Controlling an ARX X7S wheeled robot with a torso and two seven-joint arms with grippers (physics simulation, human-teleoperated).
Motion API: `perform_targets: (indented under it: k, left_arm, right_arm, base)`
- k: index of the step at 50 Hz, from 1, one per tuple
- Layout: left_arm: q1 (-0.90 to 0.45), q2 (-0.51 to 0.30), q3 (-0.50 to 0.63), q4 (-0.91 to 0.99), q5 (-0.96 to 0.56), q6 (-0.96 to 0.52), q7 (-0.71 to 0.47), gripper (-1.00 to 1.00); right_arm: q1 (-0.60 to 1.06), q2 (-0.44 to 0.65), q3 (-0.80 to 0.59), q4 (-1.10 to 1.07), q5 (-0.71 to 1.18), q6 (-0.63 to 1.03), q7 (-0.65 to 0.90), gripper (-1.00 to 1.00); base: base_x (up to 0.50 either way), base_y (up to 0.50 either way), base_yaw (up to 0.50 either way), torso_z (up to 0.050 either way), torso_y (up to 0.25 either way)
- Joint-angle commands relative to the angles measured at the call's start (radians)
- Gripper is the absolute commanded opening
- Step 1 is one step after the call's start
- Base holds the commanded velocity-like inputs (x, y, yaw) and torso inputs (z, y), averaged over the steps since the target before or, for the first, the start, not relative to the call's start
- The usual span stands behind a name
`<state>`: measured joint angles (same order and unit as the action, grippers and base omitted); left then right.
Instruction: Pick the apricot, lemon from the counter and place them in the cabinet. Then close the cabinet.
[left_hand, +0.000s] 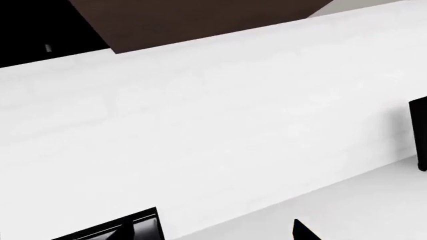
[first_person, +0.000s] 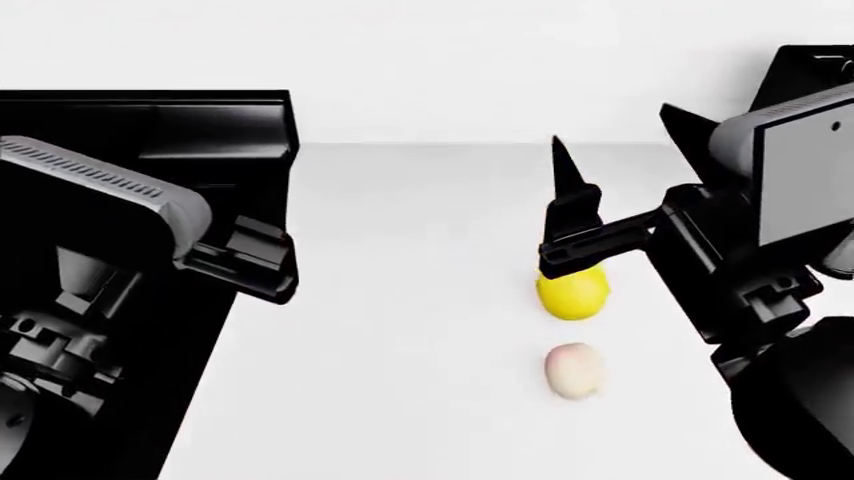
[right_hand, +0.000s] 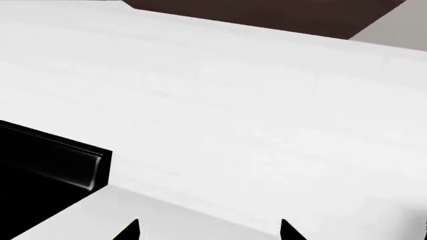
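The bright yellow lemon (first_person: 574, 293) lies on the white counter (first_person: 400, 360), and the pale apricot (first_person: 574, 371) sits just in front of it, closer to me. My right gripper (first_person: 621, 150) hangs above and slightly behind the lemon, open, with its fingertips (right_hand: 130, 231) wide apart and nothing between them. My left gripper (first_person: 254, 262) hovers over the stove's edge at the left; one fingertip (left_hand: 303, 232) shows far to one side, so it looks open and empty. Neither fruit appears in the wrist views. The cabinet is not clearly in view.
A black stove top (first_person: 134, 130) fills the left side beside the counter, and its glossy edge (right_hand: 60, 165) shows in both wrist views. A white wall (first_person: 427, 60) stands behind. A dark brown panel (left_hand: 200, 20) sits above the wall.
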<state>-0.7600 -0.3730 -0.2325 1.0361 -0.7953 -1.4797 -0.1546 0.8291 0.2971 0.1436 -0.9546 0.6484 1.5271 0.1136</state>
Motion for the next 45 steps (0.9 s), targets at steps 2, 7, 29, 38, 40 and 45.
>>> perform_targets:
  k: [2, 7, 29, 38, 40, 45]
  left_arm:
    - [-0.075, -0.025, -0.045, -0.016, -0.209, -0.072, -0.131, 1.0]
    - [-0.077, -0.032, -0.036, -0.025, -0.244, -0.061, -0.165, 1.0]
    - [-0.06, -0.085, 0.001, -0.047, -0.301, 0.01, -0.225, 1.0]
    - [-0.056, -0.096, 0.018, -0.052, -0.31, 0.03, -0.239, 1.0]
    - [-0.053, -0.1, 0.016, -0.053, -0.315, 0.033, -0.241, 1.0]
    - [-0.028, -0.12, 0.02, -0.051, -0.304, 0.063, -0.229, 1.0]
  right_arm:
    - [0.048, 0.072, 0.073, 0.04, 0.261, 0.037, 0.163, 1.0]
    - [0.032, 0.089, 0.075, 0.046, 0.294, 0.016, 0.183, 1.0]
    - [0.039, 0.142, 0.06, 0.069, 0.374, -0.02, 0.236, 1.0]
    - [0.036, 0.155, 0.054, 0.072, 0.392, -0.032, 0.25, 1.0]
    - [0.032, 0.162, 0.058, 0.071, 0.401, -0.029, 0.253, 1.0]
    - [0.032, 0.21, 0.077, 0.083, 0.544, 0.037, 0.275, 1.0]
  base:
    - [0.01, 0.0, 0.0, 0.0, 0.0]
    - [0.0, -0.4, 0.0, 0.0, 0.0]
    - [0.07, -0.08, 0.0, 0.0, 0.0]
    - [0.0, 0.0, 0.0, 0.0, 0.0]
    - [0.0, 0.0, 0.0, 0.0, 0.0]
    - [0.0, 0.0, 0.0, 0.0, 0.0]
